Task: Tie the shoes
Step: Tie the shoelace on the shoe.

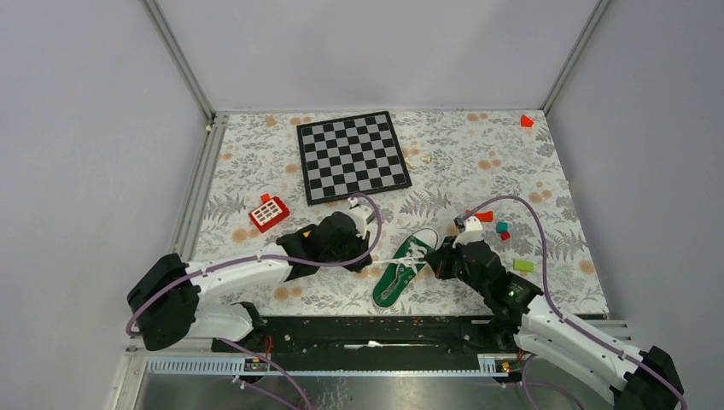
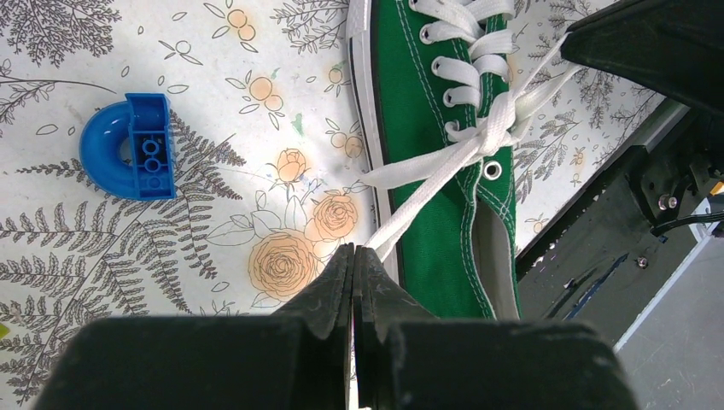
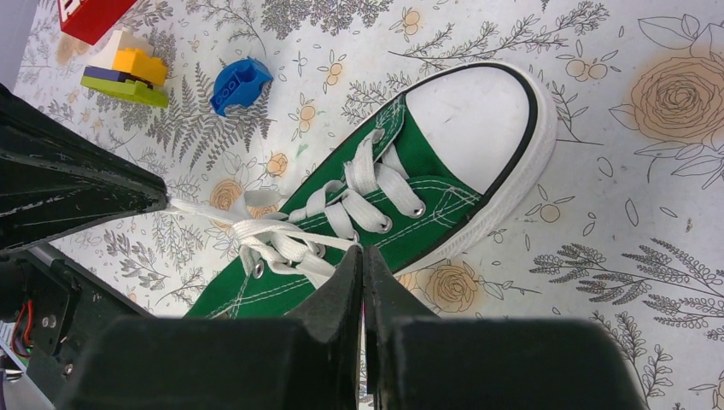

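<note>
The shoe (image 1: 393, 284) is a small green sneaker with a white toe cap (image 3: 478, 128), lying on the flowered table between my two arms. Its white laces (image 2: 495, 128) cross in a first knot over the top eyelets. One lace end runs taut from the knot to my left gripper (image 2: 353, 249), which is shut on it just left of the shoe (image 2: 427, 171). The other end leads into my right gripper (image 3: 362, 252), shut on it over the shoe's (image 3: 444, 205) right side. In the top view the left gripper (image 1: 371, 259) and right gripper (image 1: 432, 256) flank the shoe's laced part.
A chessboard (image 1: 353, 156) lies at the back centre. A red block (image 1: 268, 213) sits behind the left arm, a blue arch brick (image 2: 132, 145) lies left of the shoe, and small coloured blocks (image 1: 502, 227) lie to the right. The black rail (image 1: 376, 329) runs along the near edge.
</note>
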Motion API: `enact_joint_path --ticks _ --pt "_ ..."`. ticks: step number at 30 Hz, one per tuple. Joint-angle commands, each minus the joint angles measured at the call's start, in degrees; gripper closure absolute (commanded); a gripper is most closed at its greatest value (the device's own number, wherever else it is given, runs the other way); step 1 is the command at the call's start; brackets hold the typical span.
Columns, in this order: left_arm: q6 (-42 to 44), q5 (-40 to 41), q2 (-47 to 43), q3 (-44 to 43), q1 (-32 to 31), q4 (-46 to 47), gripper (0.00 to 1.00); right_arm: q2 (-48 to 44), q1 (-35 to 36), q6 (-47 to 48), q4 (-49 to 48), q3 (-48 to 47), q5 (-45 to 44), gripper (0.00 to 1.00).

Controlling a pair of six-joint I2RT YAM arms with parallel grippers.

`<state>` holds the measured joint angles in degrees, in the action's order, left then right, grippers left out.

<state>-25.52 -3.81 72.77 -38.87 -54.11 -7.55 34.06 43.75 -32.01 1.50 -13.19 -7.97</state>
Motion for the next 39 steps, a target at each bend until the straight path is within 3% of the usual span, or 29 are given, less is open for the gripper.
enact_joint_path --ticks 1,32,39 --pt "0.4 1.6 -2.0 -1.4 0.4 -0.9 1.00 -0.3 -0.1 0.5 0.2 -0.2 -3.4 1.00" --pt "-0.2 0.5 2.9 -6.2 -1.6 1.5 1.00 4.5 -0.6 1.8 -7.1 -3.5 4.3 1.00" --pt "-0.3 0.4 4.0 -6.6 -1.7 2.1 1.00 11.4 -0.5 4.1 -9.0 -8.2 5.8 1.00"
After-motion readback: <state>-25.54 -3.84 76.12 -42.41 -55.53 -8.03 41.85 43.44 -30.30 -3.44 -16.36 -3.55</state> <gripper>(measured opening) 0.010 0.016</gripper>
